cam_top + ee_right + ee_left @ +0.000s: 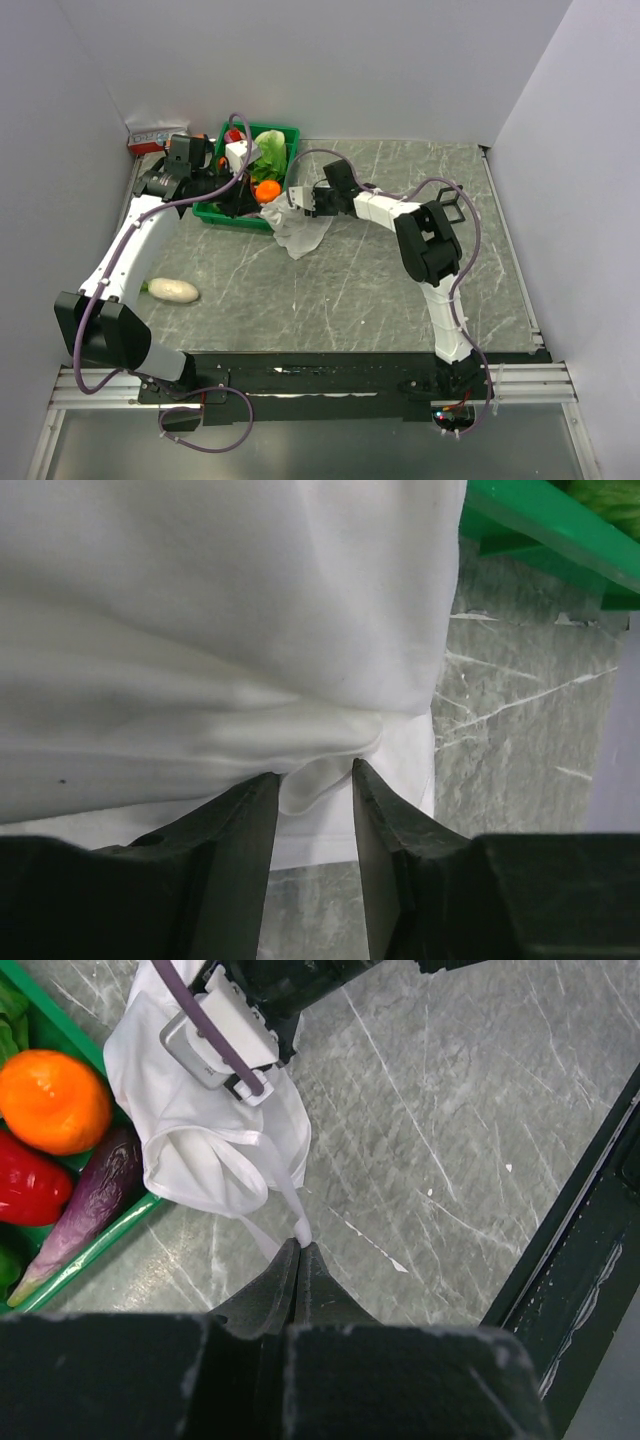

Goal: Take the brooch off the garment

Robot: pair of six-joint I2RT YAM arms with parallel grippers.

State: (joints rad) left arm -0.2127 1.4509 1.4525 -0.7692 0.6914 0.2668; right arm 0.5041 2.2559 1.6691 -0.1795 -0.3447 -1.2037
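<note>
The white garment (298, 230) lies bunched on the marble table, against the front right corner of the green basket (283, 133). My left gripper (303, 1244) is shut on one of the garment's narrow straps (290, 1195), which runs taut from the cloth heap (190, 1150). My right gripper (312, 772) sits low on the garment (200, 600), jaws apart, with a small fold of cloth (310, 785) bulging between the fingertips. A tiny dark speck (62, 779) shows on the cloth left of the jaws; I cannot tell whether it is the brooch.
The basket holds an orange (52, 1100), a red pepper (25, 1185), a purple eggplant (95, 1195) and lettuce (268, 155). A white oval lump (173, 290) lies near the left arm. A red-and-white box (155, 138) stands at the back left wall.
</note>
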